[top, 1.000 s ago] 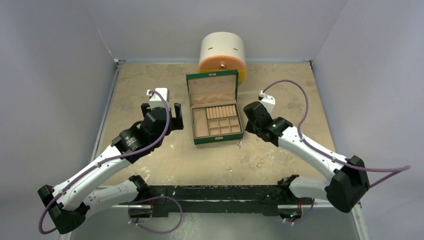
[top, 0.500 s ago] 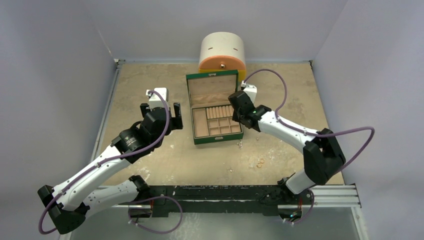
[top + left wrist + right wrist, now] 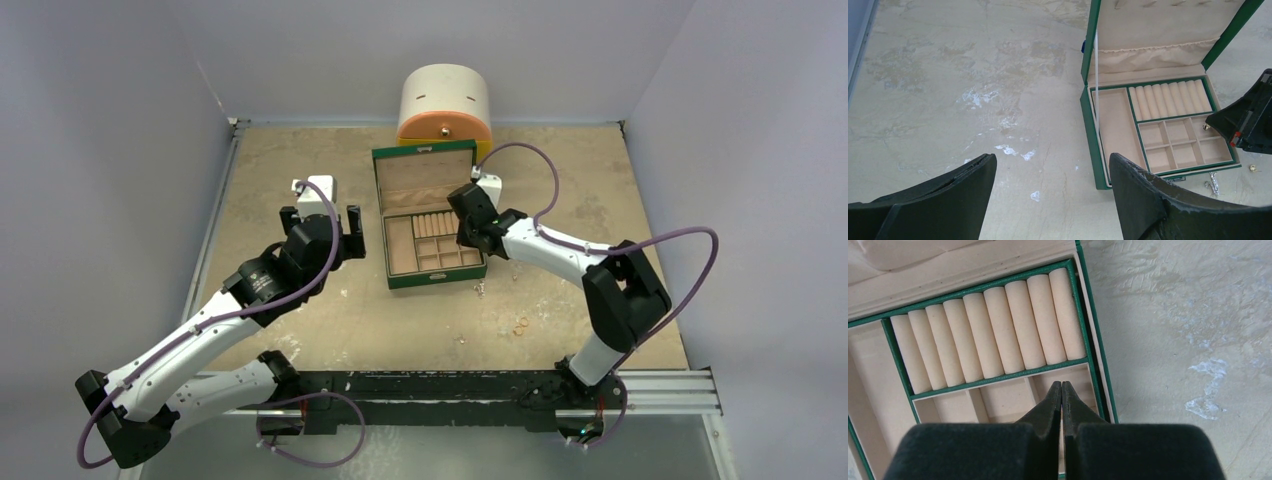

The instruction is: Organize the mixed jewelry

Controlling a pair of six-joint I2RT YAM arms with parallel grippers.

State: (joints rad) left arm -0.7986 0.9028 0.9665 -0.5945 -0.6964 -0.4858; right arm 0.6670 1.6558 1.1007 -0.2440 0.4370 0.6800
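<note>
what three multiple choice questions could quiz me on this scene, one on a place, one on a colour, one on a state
1. Where is the right gripper relative to the open green jewellery box with tan lining?
A left of it
B above its small square compartments
C behind its lid

2. What colour is the band at the bottom of the cream cylindrical container behind the box?
A blue
B black
C orange

3. How do the left gripper's jaws stand?
A wide open, empty
B shut on a ring
C shut, empty

Answers: 1 B, the right wrist view shows its tips over those compartments; 2 C, the top view shows an orange base; 3 A, the left wrist view shows both fingers far apart with only table between them.
</note>
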